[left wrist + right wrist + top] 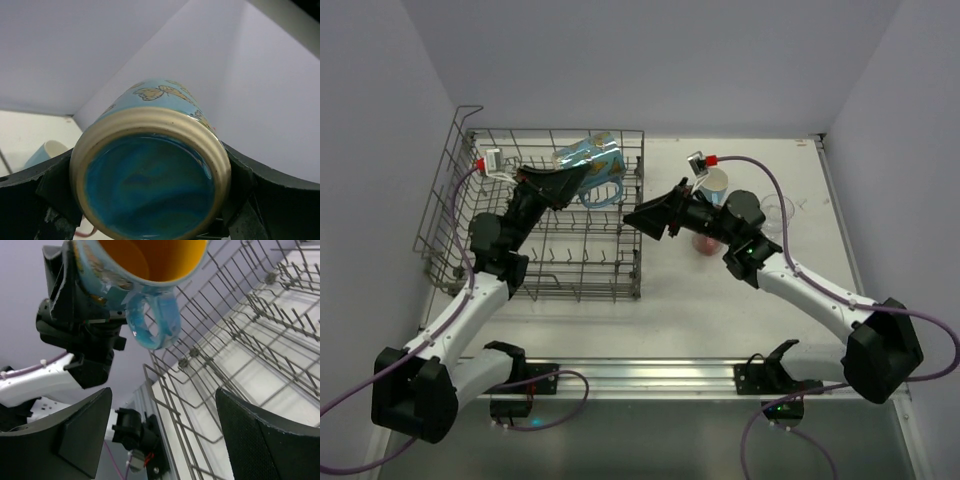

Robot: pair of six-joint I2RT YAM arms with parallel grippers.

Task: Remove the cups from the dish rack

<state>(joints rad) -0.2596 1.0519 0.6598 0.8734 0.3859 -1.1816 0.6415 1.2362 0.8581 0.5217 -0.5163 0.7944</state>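
Observation:
My left gripper [582, 172] is shut on the blue handled mug [597, 168], held lifted over the far right part of the grey wire dish rack [450, 215]. In the left wrist view the mug's blue base [150, 182] fills the space between my fingers. In the right wrist view the mug [145, 265] shows an orange inside and a blue handle. My right gripper [645, 220] is open and empty, just right of the rack, pointing at the mug. A light blue tumbler [716, 183], a pink tumbler [704, 244] and a clear glass [776, 212] stand on the table behind the right arm.
The rack's right wall [638, 215] lies between my two grippers; its tines and wires [240, 325] show in the right wrist view. White walls close in the table at back and sides. A metal rail [650, 375] runs along the near edge.

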